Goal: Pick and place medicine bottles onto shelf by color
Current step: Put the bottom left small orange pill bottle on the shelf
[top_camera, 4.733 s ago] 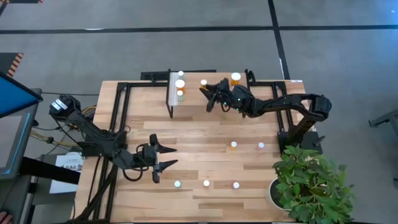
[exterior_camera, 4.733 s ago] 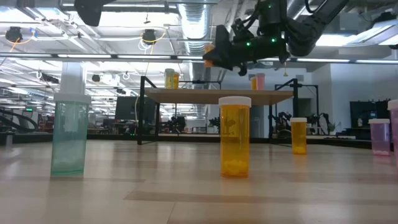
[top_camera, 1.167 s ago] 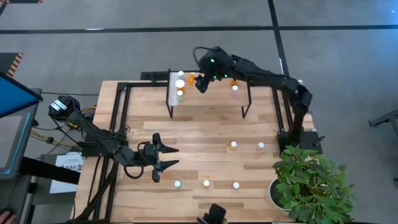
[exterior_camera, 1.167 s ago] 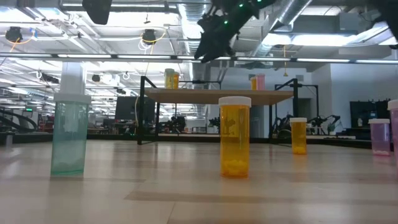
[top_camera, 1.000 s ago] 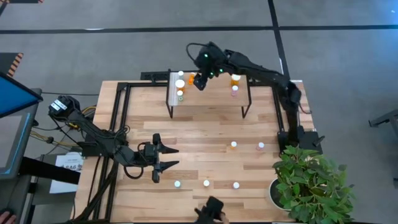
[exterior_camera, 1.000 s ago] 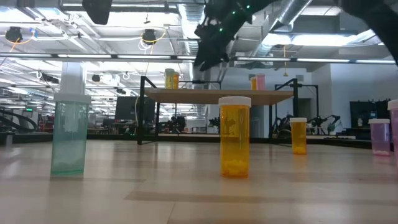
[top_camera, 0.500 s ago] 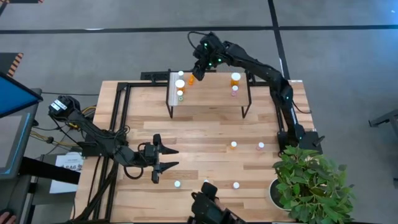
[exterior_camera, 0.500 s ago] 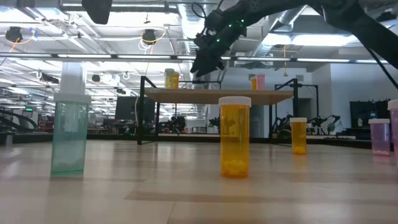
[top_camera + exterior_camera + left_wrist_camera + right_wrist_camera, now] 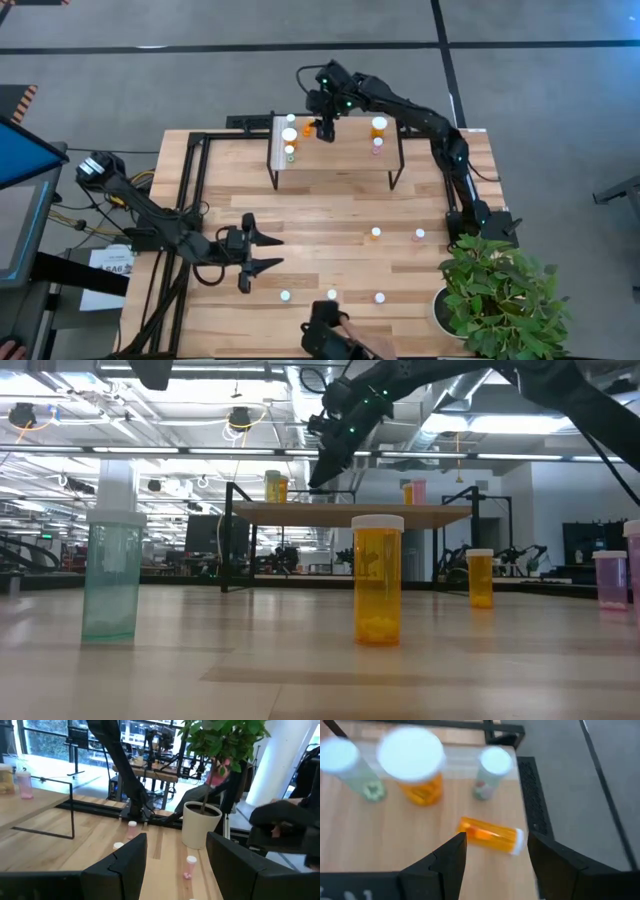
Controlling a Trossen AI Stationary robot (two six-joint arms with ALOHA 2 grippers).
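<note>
The medicine bottles are in two groups: some stand on the table, some are already up on the shelf (image 9: pixel 340 160). Closest in the low view are a green bottle (image 9: pixel 111 574) and an orange bottle (image 9: pixel 378 580), with a smaller orange one (image 9: pixel 481 578) and a pink one (image 9: pixel 609 580) farther back. From above, only their white caps show, near the front of the table (image 9: pixel 330 215).

The left claw (image 9: pixel 258 256) waits high over the table near the front. Its fingers are open and hold nothing.

Farther back, the right claw (image 9: pixel 322 118) hangs over the shelf's far left end. Its fingers are apart and empty. Below it, in its own wrist view, a small orange bottle (image 9: pixel 490 834) lies on its side on the shelf. It is beside a big orange bottle (image 9: pixel 415 767) and two green bottles (image 9: pixel 489 772) that stand up.

It looks like a drop-off step is ending. The next move is probably to go back to the table for another bottle, matching its color. The fallen bottle may roll.

A dark shape at the front table edge (image 9: pixel 330 340) is cut off; I cannot tell what it is.
</note>
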